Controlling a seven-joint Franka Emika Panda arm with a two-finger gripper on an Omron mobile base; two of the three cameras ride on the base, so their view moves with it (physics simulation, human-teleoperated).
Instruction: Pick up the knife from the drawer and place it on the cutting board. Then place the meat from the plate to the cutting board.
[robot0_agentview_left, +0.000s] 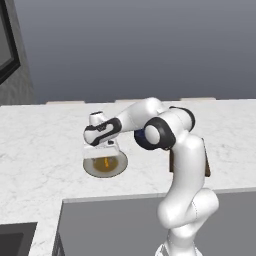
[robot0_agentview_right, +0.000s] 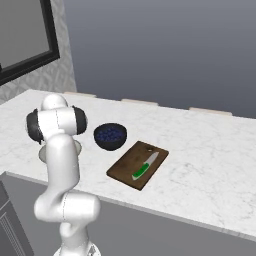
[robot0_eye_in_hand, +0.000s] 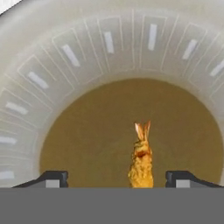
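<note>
Over the plate (robot0_agentview_left: 105, 166) you had the tool (robot0_eye_in_hand: 117, 178) hanging low, its jaws spread wide with one fingertip on either side of the meat (robot0_eye_in_hand: 141, 158), gripping nothing. That meat lay on the plate's brown centre. Well apart from the plate, the knife (robot0_agentview_right: 145, 166) rested on the cutting board (robot0_agentview_right: 125, 168) on the desk (robot0_agentview_right: 210, 150).

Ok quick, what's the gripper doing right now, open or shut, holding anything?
Gripper: open, holding nothing, fingertips either side of the small orange-brown meat piece on the round beige plate.
</note>
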